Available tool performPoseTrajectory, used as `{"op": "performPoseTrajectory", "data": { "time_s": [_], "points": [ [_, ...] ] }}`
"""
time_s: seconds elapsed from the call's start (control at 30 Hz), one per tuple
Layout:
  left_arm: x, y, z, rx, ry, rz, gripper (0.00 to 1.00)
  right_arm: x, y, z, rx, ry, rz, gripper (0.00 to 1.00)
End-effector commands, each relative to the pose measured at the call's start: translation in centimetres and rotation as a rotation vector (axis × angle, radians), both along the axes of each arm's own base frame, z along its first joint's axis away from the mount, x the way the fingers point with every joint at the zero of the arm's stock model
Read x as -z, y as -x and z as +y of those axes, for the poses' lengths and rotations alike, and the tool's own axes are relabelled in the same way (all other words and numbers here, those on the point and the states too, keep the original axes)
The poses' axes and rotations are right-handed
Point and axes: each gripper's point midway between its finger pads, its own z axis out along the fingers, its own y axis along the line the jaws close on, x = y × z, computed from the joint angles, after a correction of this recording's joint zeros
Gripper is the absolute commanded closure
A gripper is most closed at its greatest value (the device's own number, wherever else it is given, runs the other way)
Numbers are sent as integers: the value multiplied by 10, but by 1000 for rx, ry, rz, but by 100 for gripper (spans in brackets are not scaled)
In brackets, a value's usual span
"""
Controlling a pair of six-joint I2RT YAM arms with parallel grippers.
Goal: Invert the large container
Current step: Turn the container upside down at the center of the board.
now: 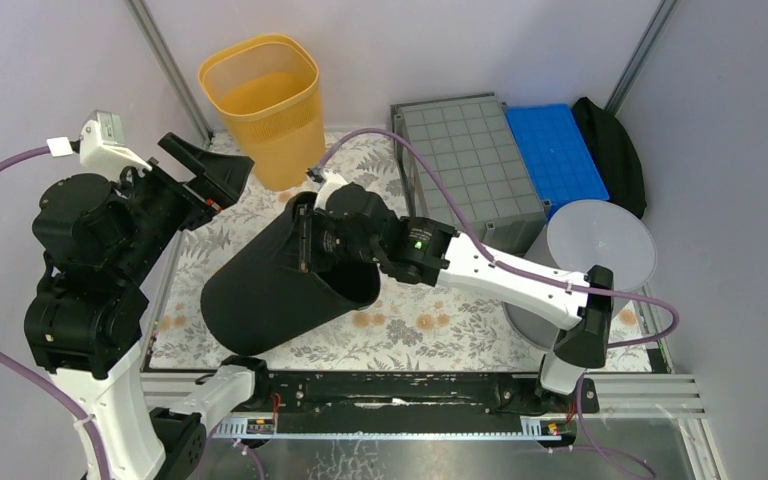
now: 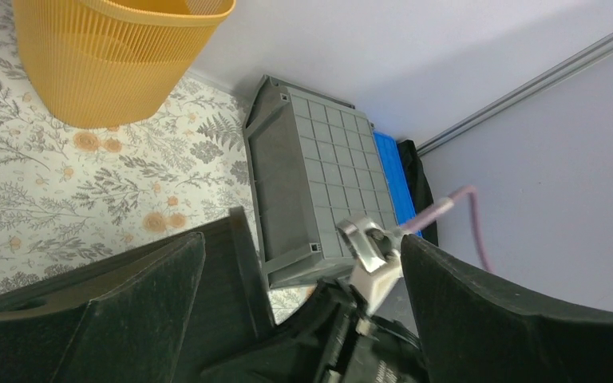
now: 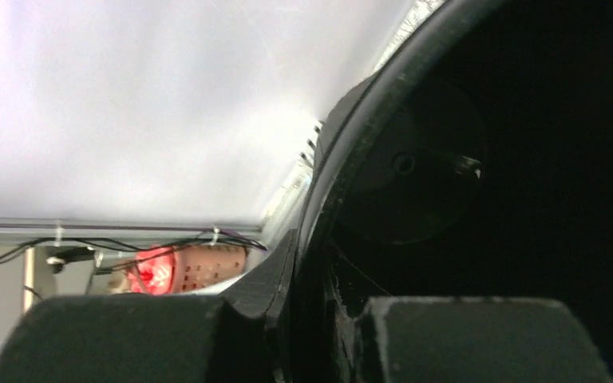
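In the right tool's grip: large container [image 1: 470, 160].

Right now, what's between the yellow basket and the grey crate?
Only bare floral mat separates yellow basket and grey crate in the left wrist view; top view shows a purple cable arching over it.
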Motion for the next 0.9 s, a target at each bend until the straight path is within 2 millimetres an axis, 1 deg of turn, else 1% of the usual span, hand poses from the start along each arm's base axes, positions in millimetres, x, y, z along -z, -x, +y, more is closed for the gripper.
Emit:
{"op": "performPoseTrajectory", "data": {
  "time_s": [0.0, 0.03, 0.1, 0.17, 0.2, 0.37, 0.47, 0.53, 0.6, 0.63, 0.73, 0.77, 0.87],
  "points": [
    [-13, 4, 0, 16, -27, -37, 0, -84, -3, 12, -108, -458, 58, 100],
    [-14, 5, 0, 15, -31, -35, 0, -80, -7, 12, -115, -494, 75, 100],
    [-14, 5, 0, 13, -33, -34, 0, -82, -12, 9, -131, -562, 95, 100],
    [-14, 5, 0, 16, -32, -34, 0, -80, -21, 6, -124, -622, 121, 100],
    [-14, 5, 0, 16, -31, -31, 0, -85, -26, 3, -122, -678, 116, 100],
    [-11, 4, -1, 19, -28, -21, 0, -88, -50, -3, -117, -892, 158, 100],
    [-9, 3, -1, 21, -30, -15, 0, -90, -59, 2, -142, -1034, 182, 100],
    [-8, 3, -1, 19, -30, -14, 0, -86, -68, 8, -149, -1115, 205, 100],
    [-8, 3, -1, 19, -29, -13, 0, -80, -77, 12, -152, -1215, 227, 100],
    [-7, 3, -1, 21, -30, -11, 0, -67, -84, 17, -148, -1254, 250, 100],
    [-6, 3, -2, 22, -31, -7, 0, -47, -97, 17, -139, -1380, 290, 100],
    [-5, 3, -1, 21, -31, -4, 0, -39, -102, 19, -129, -1393, 313, 100],
    [-2, 0, -2, 25, -30, 5, 0, -23, -104, 31, -110, -1371, 291, 100]
  ]
}}
